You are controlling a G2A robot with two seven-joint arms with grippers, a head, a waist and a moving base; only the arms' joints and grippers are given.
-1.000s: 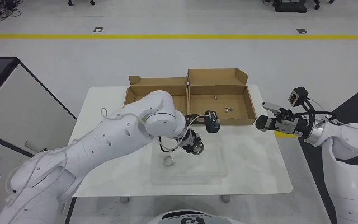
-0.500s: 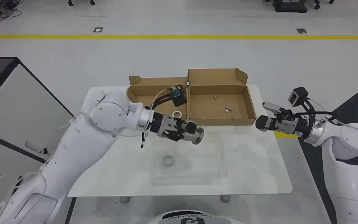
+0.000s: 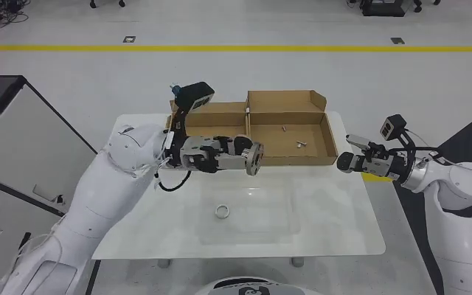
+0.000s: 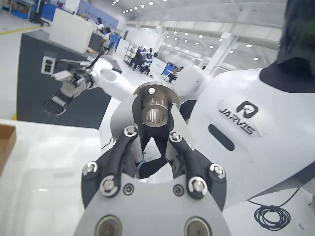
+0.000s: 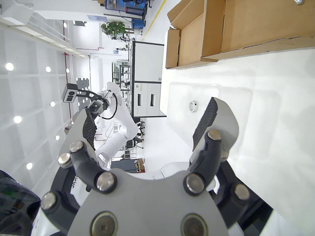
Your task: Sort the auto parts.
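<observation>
Left pincer [image 4: 155, 121] clamping flanged pulley [image 4: 154, 94], axis level, flange outward

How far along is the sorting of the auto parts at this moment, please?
Done: three small metal parts lie in the right compartment of the cardboard box. In hand: the left pincer grips a toothed pulley near the box. Left: one metal ring in the clear tray.

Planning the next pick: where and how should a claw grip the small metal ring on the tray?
Probably across its outer wall, from straight above. The ring lies flat on the tray, bore up, with nothing beside it, so opposite sides are free to pinch.
</observation>
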